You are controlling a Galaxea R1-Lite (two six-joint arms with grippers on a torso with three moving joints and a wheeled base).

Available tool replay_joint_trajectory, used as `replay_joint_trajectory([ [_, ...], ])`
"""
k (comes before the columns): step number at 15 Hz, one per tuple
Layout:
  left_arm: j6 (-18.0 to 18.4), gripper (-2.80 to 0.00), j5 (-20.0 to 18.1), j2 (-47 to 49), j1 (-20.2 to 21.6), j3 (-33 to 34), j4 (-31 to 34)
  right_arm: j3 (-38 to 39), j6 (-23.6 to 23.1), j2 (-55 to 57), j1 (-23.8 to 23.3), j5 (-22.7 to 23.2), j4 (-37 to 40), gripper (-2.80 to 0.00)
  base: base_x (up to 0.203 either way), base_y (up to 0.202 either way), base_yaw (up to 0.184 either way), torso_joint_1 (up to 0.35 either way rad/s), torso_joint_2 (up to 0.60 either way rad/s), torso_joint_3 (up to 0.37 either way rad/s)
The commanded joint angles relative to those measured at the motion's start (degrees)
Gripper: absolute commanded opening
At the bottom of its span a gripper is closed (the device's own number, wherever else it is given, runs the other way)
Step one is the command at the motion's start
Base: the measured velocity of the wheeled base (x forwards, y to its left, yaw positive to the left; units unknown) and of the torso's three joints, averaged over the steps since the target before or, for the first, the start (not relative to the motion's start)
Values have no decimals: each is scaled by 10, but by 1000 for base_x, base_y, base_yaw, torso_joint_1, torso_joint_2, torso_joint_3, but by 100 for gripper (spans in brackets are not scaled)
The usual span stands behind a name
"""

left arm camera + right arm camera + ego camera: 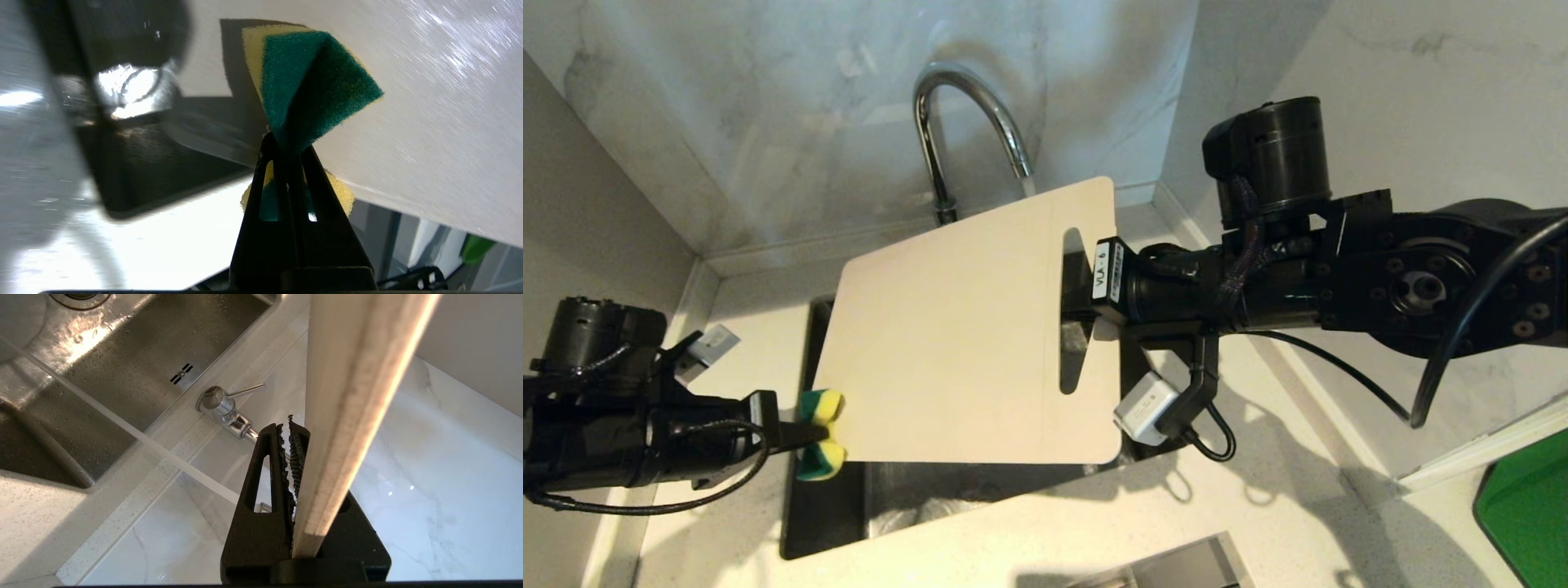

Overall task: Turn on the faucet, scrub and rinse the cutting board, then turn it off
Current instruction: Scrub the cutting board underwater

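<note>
Right hand (1086, 302) clamps the cutting board (964, 343) at its slot end; left hand (805, 433) pinches a sponge (818, 433) against the board's far corner, over the sink (825, 506).

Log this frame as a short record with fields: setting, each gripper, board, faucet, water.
setting: sink set in a pale counter, marble wall behind
right gripper: shut on the cutting board at its slotted end, holding it above the sink
left gripper: shut on the sponge, green and yellow, at the board's far corner
sponge contact: against the board's edge; whether it presses cannot be told
faucet: behind the board, spout arching over it
water: a stream shows in the right wrist view
</note>
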Motion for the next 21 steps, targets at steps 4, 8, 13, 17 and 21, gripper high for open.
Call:
replay_joint_trajectory([
  [4,92,-280,-79,22,157,27,-1,2,-8,-7,0,1,0,-280,0,0,0,0,0,0],
  [8,85,-280,-89,15,160,4,0,7,-8,-7,-1,1,0,-280,0,0,0,0,0,0],
  [13,59,-280,-89,1,180,-60,27,16,-9,-11,-9,2,0,-280,0,0,0,0,0,0],
  [17,66,-280,-100,4,233,-81,26,36,-7,-19,-12,2,-21,-280,0,0,0,0,0,0],
  [21,38,-280,-106,-10,190,-170,104,58,12,-23,-12,3,-56,-280,0,0,0,0,0,0],
])
